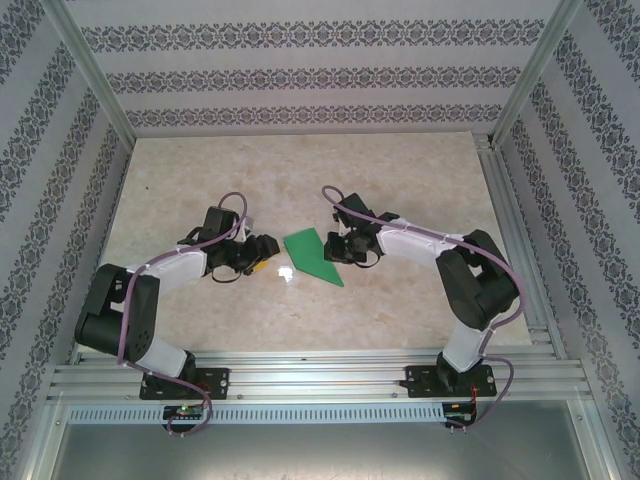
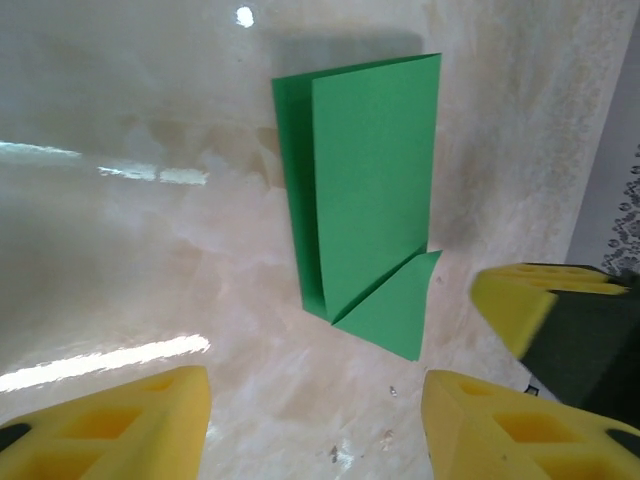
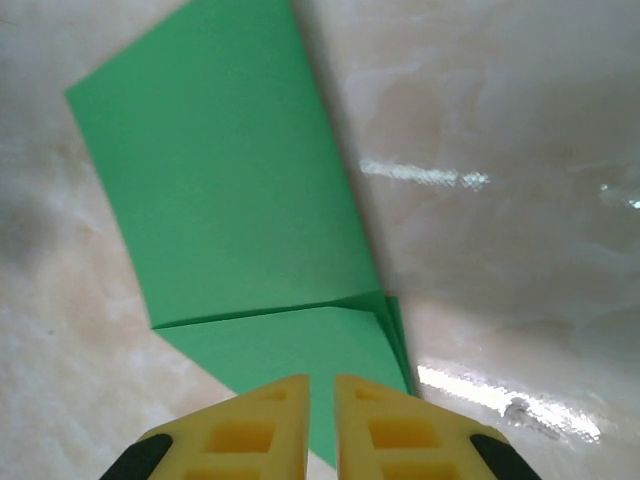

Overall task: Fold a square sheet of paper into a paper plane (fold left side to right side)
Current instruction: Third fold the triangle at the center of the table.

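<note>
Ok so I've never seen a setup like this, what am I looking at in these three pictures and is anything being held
Two robot arms are bolted to the near edge of a marble-look table. One picture is from a camera overhead; the other two come from cameras on each wrist, so the yellow shapes are gripper fingers. Between the arms lies a folded sheet of green paper, partly folded toward a paper plane. The left gripper stands open just short of the paper, holding nothing. The right gripper is nearly shut over the paper's right-hand edge; whether it pinches the paper is unclear.
</note>
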